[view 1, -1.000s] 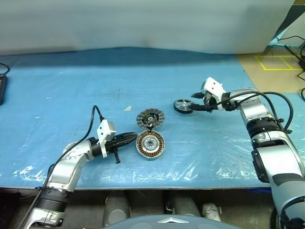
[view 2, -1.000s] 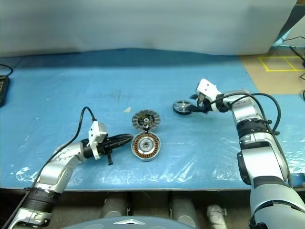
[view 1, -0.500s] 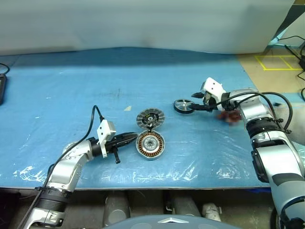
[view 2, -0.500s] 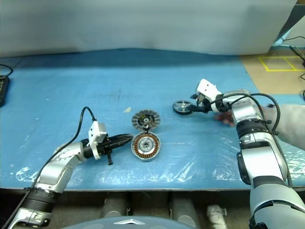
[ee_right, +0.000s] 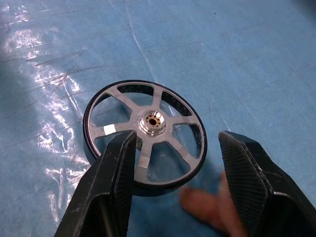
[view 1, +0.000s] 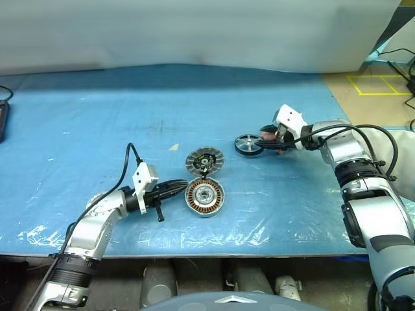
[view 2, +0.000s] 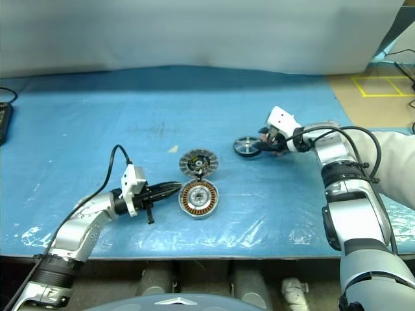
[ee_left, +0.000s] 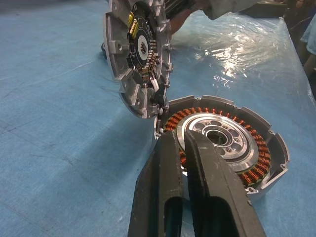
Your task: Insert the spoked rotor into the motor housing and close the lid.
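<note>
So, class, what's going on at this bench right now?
A humanoid robot is putting a motor together on a blue table. Its right pincer stands open over the spoked rotor, which lies flat on the table, not gripped. A person's hand reaches in beside that pincer. The left pincer, shut, rests at the rim of the motor housing. The lid is open beside the housing.

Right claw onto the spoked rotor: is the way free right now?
Probably not yet: the right claw is open at the spoked rotor, but a person's finger lies between its tips.
</note>
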You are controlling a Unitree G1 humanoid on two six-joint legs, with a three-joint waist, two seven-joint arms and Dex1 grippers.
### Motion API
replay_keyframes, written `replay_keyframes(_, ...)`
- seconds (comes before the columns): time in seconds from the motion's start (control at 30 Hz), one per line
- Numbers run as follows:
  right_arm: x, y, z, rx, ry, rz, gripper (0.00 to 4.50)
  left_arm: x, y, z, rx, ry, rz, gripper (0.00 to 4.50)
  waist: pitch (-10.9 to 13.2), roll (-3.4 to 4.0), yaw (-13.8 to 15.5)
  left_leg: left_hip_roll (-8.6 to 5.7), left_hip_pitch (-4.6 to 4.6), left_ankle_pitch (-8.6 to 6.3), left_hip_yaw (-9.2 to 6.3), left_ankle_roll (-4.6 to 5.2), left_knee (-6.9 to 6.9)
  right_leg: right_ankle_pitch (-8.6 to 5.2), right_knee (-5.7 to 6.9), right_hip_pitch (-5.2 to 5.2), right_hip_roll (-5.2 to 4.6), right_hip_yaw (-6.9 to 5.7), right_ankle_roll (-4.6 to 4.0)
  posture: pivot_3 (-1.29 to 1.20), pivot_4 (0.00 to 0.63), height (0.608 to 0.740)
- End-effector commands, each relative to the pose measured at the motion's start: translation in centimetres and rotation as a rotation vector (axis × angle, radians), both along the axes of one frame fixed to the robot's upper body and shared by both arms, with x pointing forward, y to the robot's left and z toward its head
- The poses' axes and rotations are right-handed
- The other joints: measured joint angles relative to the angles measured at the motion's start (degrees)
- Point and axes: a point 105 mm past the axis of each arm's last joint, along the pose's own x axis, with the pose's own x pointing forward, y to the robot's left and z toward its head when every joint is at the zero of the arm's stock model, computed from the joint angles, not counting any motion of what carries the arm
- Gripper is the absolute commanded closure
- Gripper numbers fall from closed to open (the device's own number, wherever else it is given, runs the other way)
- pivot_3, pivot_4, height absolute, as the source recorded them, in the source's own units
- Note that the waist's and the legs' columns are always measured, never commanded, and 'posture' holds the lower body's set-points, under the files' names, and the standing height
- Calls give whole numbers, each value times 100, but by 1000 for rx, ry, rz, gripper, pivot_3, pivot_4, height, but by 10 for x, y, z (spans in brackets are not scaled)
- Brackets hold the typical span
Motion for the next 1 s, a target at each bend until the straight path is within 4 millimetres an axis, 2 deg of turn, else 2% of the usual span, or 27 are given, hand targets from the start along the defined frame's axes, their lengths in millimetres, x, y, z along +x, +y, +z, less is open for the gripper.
replay_keyframes(0.03, 3, 1, 15, 14, -64, 10, 1760, 0, 0, 4, 1, -28, -10, 4205, 0, 0, -1, 0, 0, 0, 0, 0, 0, 0, 0, 0, 0, 0, 0, 0, 150, 740)
replay_keyframes(0.33, 6, 0, 19, 42, -100, -25, 1760, -2, 1, 2, 3, -23, -3, 4205, 1, 0, -1, 0, 0, 0, 0, 0, -2, 0, -1, -1, 0, 0, 0, 0, 150, 740)
replay_keyframes(0.6, 10, 9, 24, 69, -87, -21, 1760, 0, -1, 2, -6, -28, 12, 4205, 1, 1, -4, 0, 0, 0, 1, 0, -2, 0, -1, -1, 0, 1, 0, 0, 150, 740)
replay_keyframes(0.87, 8, 21, 17, 52, -45, 0, 1760, -1, -2, 0, -5, -17, 0, 4205, 2, 2, -1, 0, -1, 0, 1, 0, -3, 0, -1, -2, 0, 1, 0, 0, 150, 740)
replay_keyframes(1.0, 4, 23, 7, 38, -17, 12, 1760, -3, -2, -1, -7, -11, 5, 4205, 2, 2, 1, 0, -1, 0, 2, 0, -4, 0, -2, -2, 0, 0, 0, 0, 150, 740)
